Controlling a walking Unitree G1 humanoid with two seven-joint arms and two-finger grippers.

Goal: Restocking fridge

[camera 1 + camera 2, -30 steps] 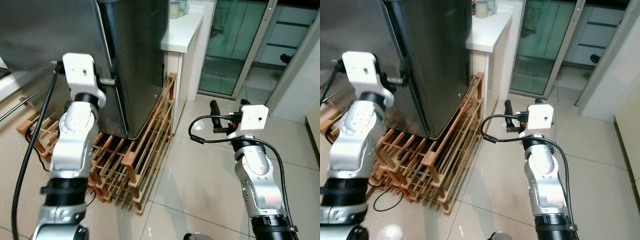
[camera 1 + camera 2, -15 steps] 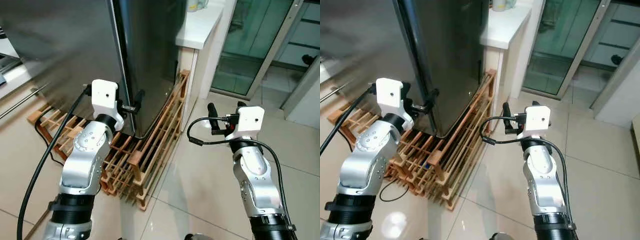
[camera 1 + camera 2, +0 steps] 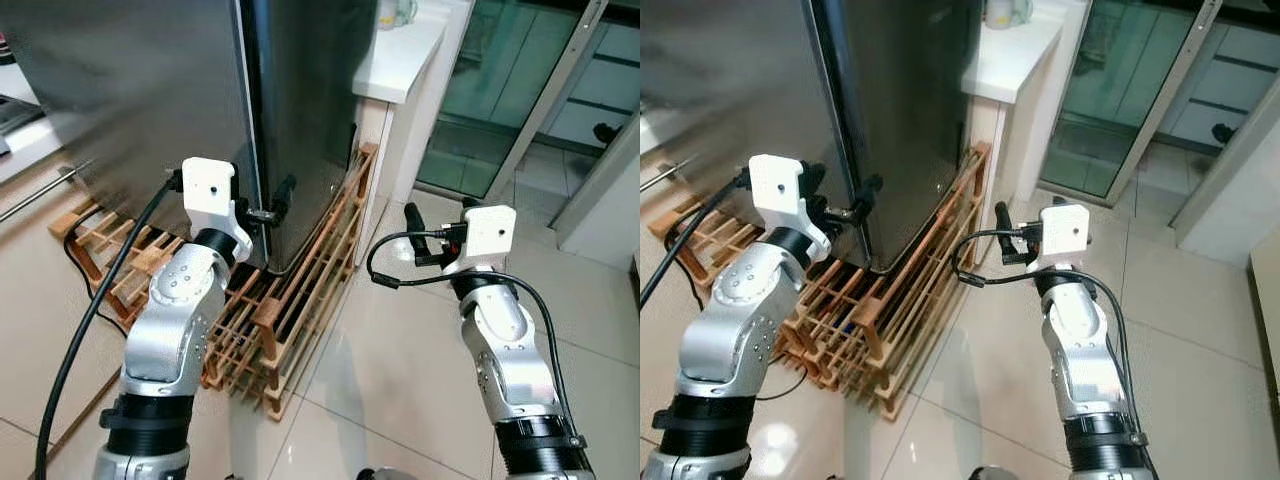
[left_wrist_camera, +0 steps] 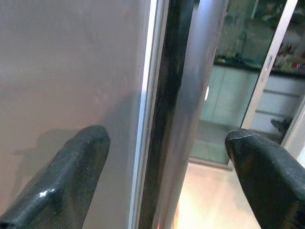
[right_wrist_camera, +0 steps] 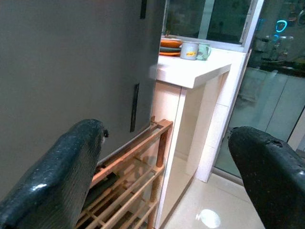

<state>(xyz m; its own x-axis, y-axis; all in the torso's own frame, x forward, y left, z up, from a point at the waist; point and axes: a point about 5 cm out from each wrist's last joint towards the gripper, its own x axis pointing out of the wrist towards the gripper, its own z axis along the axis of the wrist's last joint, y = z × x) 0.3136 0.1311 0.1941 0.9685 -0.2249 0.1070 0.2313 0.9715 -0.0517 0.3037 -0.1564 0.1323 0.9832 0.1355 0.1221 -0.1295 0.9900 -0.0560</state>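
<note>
The tall grey steel fridge [image 3: 150, 90] stands on a wooden slatted rack [image 3: 300, 300]. My left gripper [image 3: 272, 205] is low at the fridge's front corner, open, with its fingers [image 4: 71, 176] on either side of the door's vertical edge [image 4: 162, 119] and not squeezing it. My right gripper [image 3: 437, 222] hovers open over the tiled floor to the right of the fridge, with nothing between its fingers [image 5: 71, 167]. It points toward the fridge's dark side wall [image 5: 71, 62] and the rack.
A white counter [image 3: 400, 60] with mugs [image 5: 194, 49] and a plate abuts the fridge's right side. Beyond it is a glass sliding door [image 3: 500, 100]. Shiny tiled floor [image 3: 380, 380] lies free in front and to the right. A black cable [image 3: 80, 330] runs along my left arm.
The camera has shifted. My left gripper has come down along the fridge's door edge since a second ago, then held still. My right gripper has drifted slightly toward the fridge.
</note>
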